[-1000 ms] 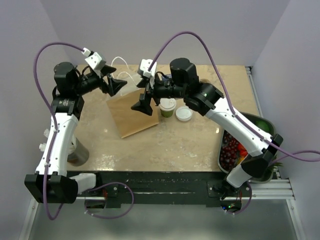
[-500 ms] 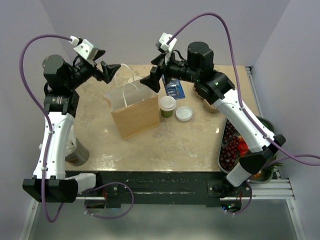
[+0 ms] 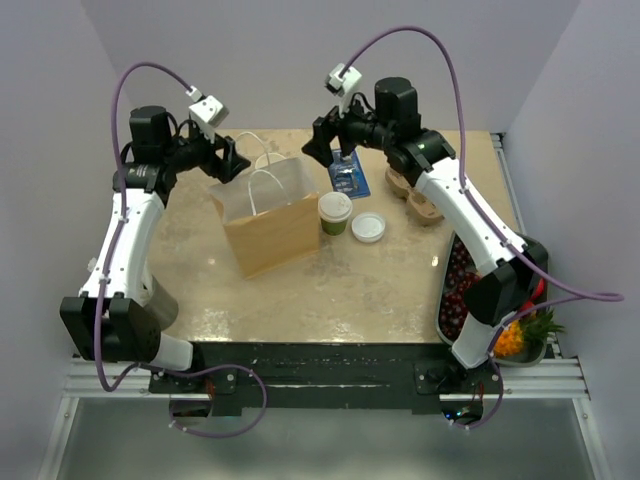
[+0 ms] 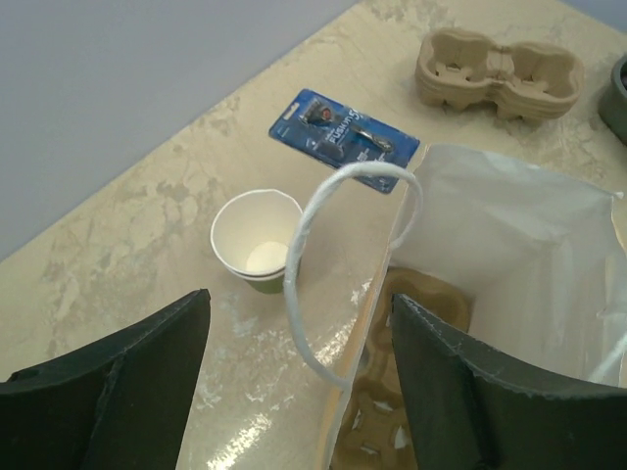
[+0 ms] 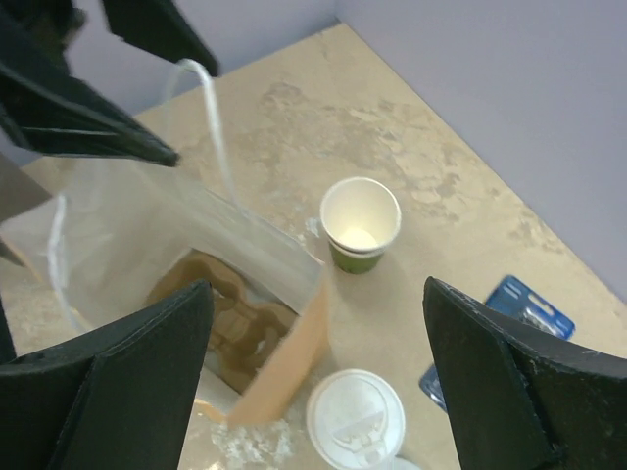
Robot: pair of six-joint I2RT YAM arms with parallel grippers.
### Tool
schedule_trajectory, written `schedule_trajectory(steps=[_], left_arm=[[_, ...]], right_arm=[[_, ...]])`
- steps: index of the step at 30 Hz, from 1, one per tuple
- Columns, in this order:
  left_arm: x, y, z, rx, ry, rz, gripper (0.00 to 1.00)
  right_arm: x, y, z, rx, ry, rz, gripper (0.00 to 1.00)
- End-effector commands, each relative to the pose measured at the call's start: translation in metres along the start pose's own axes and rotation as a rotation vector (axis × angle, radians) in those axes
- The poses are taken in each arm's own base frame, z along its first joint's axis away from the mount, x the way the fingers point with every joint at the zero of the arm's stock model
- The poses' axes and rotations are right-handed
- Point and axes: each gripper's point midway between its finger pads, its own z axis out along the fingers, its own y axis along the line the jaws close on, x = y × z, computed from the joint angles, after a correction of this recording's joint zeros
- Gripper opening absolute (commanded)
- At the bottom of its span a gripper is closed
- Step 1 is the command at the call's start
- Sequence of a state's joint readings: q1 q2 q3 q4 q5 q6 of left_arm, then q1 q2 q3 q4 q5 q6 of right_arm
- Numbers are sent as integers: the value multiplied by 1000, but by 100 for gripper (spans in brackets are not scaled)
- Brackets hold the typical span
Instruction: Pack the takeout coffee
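The takeout coffee [image 3: 335, 211], a green cup with a white lid, stands just right of the upright brown paper bag [image 3: 270, 225]. From above, its lid shows [image 5: 358, 419] beside the bag's corner [image 5: 284, 362]. My left gripper [image 3: 228, 160] [image 4: 300, 296] hovers open over the bag's far left edge. One white handle [image 4: 304, 255] loops between its fingers, ungripped. My right gripper [image 3: 320, 150] [image 5: 315, 284] hangs open above the bag's far right corner, holding nothing. A carton cup tray [image 5: 225, 323] [image 4: 392, 411] lies inside the bag.
A lidless green cup [image 4: 257, 240] [image 5: 361, 223] stands behind the bag. A white lid [image 3: 368, 228] sits right of the coffee. A blue blister pack [image 3: 350, 176], carton trays [image 3: 415, 195], a fruit bowl [image 3: 462, 295] and a grey cylinder [image 3: 160, 300] also stand around.
The bag went from lying tilted to standing upright and open. Both arms sank a little, the right one drew back toward the far edge, and the handles now hang free.
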State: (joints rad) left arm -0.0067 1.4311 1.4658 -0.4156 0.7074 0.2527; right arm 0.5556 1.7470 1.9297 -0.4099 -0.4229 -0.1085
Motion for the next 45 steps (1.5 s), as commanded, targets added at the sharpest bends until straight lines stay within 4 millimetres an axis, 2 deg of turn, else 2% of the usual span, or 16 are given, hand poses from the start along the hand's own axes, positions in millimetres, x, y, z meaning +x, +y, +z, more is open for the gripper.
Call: schedule_trajectory(steps=[1,5,6,7,8,9,13,16,17,18,21,26,28,30,40,45], left_arm=[[7,-6,-1,52,26,20,77],[22,-13,1,93,59,11,72],[25,-13,0,93,67,10,70],[33,-14,0,98,91,15,67],[38,-16,-1,106,105,10,66],[40,-16,-1,111,111,21,64],[51,-20,-1,131,142,19,60],[58,-22,-2,139,161,16,54],[61,-22,-2,143,172,10,51],[61,-22,-3,146,176,18,42],[67,-23,-4,159,211,12,26],[71,-26,-8,163,234,12,12],[71,-26,-10,160,240,14,2],[75,-19,-15,135,252,0,0],[77,-17,-26,105,274,7,0],[79,-13,-34,88,286,4,0]], right_arm=[[0,-29,-11,46,7,31,90],[37,-49,-11,72,117,-51,89],[52,-52,-10,72,153,-57,89],[84,-58,-10,60,238,-86,90],[93,-58,-10,47,264,-98,90],[113,-57,-10,14,322,-122,93],[148,-48,-10,-110,406,-175,99],[168,-49,-11,-197,446,-237,99],[171,-48,-11,-223,449,-248,99],[177,-47,-12,-250,466,-271,99],[187,-46,-9,-312,475,-308,99],[197,-43,-4,-378,477,-341,99],[199,-40,-2,-406,473,-337,99],[200,-40,0,-411,471,-324,99],[201,-41,16,-381,447,-232,99],[211,-40,16,-419,477,-228,99]])
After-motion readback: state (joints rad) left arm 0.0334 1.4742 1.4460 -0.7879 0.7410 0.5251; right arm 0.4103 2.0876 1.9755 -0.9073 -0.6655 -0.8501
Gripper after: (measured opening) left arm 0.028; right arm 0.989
